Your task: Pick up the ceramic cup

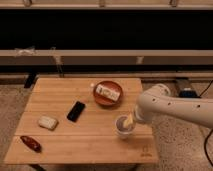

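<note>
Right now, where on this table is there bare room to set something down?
The back left corner of the table is bare, bordered by the plate and the phone. So is the front strip between the red-brown item and the ceramic cup. The right side is crowded: the tool is at the cup, with the arm over that edge.

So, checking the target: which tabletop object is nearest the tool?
The pale round ceramic cup; the tool is at its rim, while the black phone and orange-brown plate lie farther off.
</note>
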Robot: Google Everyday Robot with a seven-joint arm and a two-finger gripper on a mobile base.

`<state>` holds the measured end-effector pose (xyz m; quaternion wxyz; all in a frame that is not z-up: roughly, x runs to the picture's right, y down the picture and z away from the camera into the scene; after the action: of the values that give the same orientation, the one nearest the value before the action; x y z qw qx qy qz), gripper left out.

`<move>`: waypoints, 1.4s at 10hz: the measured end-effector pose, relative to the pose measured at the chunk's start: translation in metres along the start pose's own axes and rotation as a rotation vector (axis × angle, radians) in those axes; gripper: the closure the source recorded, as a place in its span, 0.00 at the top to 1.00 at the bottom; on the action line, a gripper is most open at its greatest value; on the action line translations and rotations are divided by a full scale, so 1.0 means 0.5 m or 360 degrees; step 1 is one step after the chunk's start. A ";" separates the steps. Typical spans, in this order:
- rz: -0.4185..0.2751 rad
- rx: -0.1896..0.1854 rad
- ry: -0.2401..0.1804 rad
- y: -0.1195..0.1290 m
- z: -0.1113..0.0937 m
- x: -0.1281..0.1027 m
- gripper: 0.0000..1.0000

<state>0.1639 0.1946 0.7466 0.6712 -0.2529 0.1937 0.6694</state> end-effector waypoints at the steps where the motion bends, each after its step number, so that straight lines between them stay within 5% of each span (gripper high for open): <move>1: 0.0001 -0.0023 0.0034 0.008 0.021 0.005 0.60; 5: 0.0034 -0.0071 0.0111 0.019 0.048 0.011 0.21; 7: 0.0045 -0.0099 0.0081 0.021 0.027 0.006 0.03; 14: -0.0102 -0.0407 -0.0150 0.107 -0.156 -0.036 0.00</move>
<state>0.1162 0.1323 0.6906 0.6629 -0.3106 0.0670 0.6779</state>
